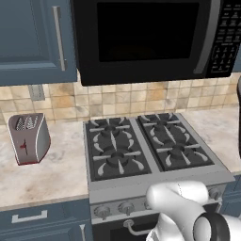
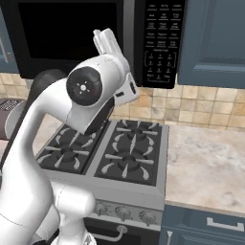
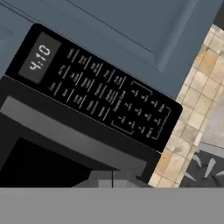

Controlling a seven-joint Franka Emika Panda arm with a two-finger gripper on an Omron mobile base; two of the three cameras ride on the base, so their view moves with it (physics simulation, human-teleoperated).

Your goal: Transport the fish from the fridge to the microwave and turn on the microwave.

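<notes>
While the arm rises at the lower left of the right base view, these hold:
Gripper (image 3: 113,178): bottom centre of the hand view, jaws pressed together, nothing between them.
Stove (image 1: 146,143): centre of the left base view, four burners.
Toaster (image 1: 28,138): left edge, on the counter (image 1: 61,164).
Microwave (image 1: 146,37): top of frame above the stove, door closed.
Keypad (image 3: 109,98): across the hand view's middle, display reading 4:10.
Fish: cannot tell where.

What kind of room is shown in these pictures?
A home kitchen, it seems: a gas stove set in the counter, a black microwave mounted above it, and a toaster beside blue cabinets.
</notes>
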